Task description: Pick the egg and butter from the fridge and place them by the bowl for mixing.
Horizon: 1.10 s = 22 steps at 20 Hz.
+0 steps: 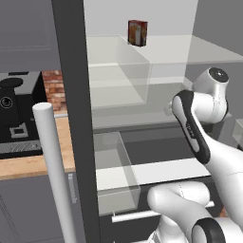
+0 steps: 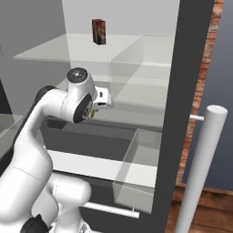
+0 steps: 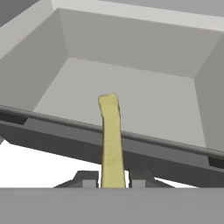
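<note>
The tool (image 3: 113,183) is clamped on one butter (image 3: 111,140) stick, which rises up the centre of the hand view above a grey fridge (image 1: 71,118) compartment. Withdraw it level, clear of the compartment's front lip. Count: one butter stick, one reddish-brown box (image 1: 137,32) at upper centre.

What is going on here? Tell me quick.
The robot arm is reaching into the open fridge. Its gripper is shut on the butter, a pale yellow stick that points out from between the fingertips over a fridge shelf. A small reddish box stands on the upper shelf.
</note>
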{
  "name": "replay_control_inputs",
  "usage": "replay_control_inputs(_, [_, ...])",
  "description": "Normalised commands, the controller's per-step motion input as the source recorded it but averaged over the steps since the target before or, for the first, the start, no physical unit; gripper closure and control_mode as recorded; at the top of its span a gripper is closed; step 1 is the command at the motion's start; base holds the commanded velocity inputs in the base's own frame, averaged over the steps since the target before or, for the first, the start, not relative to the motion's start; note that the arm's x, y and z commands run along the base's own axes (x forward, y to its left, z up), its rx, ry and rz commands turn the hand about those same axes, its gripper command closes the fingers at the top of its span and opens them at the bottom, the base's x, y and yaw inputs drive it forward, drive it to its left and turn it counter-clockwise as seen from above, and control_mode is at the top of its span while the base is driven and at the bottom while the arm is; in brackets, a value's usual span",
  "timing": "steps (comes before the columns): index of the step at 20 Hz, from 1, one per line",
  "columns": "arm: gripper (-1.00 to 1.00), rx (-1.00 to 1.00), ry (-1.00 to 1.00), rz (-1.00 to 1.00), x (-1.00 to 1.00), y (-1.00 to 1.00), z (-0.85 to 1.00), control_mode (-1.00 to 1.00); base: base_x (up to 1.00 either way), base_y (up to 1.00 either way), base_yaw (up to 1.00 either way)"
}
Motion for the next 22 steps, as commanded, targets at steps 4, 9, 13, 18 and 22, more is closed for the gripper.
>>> replay_control_inputs(4, [1.0,0.01,0.04,0.0,-0.41,0.0,0.2,-1.0,0.0,0.0,0.0])
replay_control_inputs(9, [1.0,0.0,0.01,0.0,-0.2,0.0,0.04,-1.0,0.0,0.0,0.0])
replay_control_inputs(13, [1.0,0.0,0.0,0.0,0.0,0.0,0.0,-1.0,0.0,0.0,0.0])
replay_control_inputs(18, [1.0,0.0,0.0,0.0,0.0,0.0,0.0,-1.0,0.0,0.0,0.0])
replay_control_inputs(22, [1.0,0.0,0.0,0.0,0.0,0.0,0.0,1.0,-0.43,0.0,0.0])
